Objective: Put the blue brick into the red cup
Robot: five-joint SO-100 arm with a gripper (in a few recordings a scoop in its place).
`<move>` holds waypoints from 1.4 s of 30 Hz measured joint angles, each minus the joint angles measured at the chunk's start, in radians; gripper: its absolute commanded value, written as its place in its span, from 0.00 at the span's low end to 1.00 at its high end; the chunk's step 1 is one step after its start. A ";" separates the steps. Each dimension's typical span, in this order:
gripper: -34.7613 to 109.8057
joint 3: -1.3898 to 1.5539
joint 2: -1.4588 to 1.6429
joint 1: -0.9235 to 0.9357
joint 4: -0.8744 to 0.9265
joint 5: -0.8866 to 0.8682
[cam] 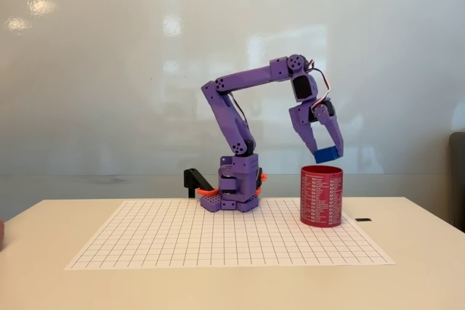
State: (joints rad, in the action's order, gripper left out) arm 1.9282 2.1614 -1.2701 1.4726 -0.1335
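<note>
Blue brick (328, 155) in tool (326, 152) above red cup (321, 196) on grid mat (182, 241).

The purple gripper (325, 149) is gripping the blue brick (327, 154) between its fingertips. The red cup (321, 195) is standing on the gridded mat (218, 241) just below the jaws.

The table (407, 281) was pale and flat. A big white sheet with a grid (225, 241) lay on it. The red cup (321, 195) stood upright on the sheet's right side. The purple arm's base (234, 190) sat at the sheet's back edge. A small black thing (363, 219) lay right of the cup.
</note>
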 measured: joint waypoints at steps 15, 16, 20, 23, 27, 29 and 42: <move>0.52 0.002 0.031 0.012 0.008 0.009; 0.54 0.002 0.031 0.014 0.008 0.009; 0.55 0.002 0.031 0.012 0.009 0.011; 0.55 0.002 0.031 0.008 0.009 0.023; 0.55 0.002 0.031 0.009 0.009 0.026; 0.54 0.002 0.028 0.015 0.009 0.026; 0.24 -0.029 -0.067 0.035 0.072 0.061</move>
State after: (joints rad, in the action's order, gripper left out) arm 1.8991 2.0939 -1.2349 1.5447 -0.0721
